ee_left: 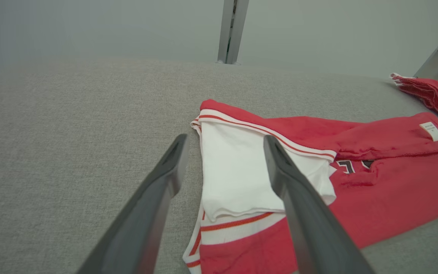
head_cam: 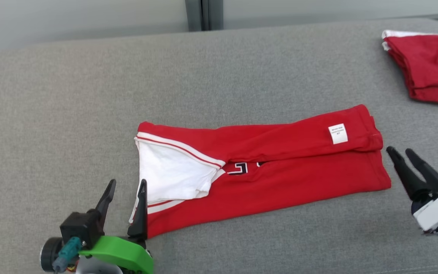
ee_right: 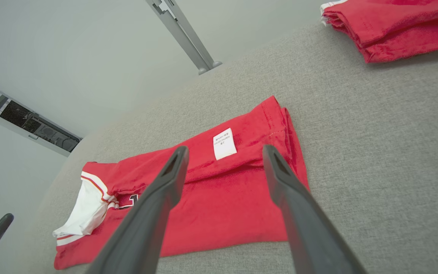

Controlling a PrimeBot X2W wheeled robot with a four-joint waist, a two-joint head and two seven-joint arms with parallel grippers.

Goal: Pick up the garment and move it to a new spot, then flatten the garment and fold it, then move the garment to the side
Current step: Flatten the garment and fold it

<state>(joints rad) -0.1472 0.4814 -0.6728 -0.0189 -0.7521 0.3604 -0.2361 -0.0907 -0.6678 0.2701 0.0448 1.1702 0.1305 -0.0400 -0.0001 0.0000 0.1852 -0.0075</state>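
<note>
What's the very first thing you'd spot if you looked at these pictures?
A long red-and-white garment lies folded in the middle of the grey surface. The left gripper and right gripper, both open, are at its two ends. A second red garment sits at the far right.

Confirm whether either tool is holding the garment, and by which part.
Nothing is held: the left tool and the right tool stand open at opposite ends of the garment.
</note>
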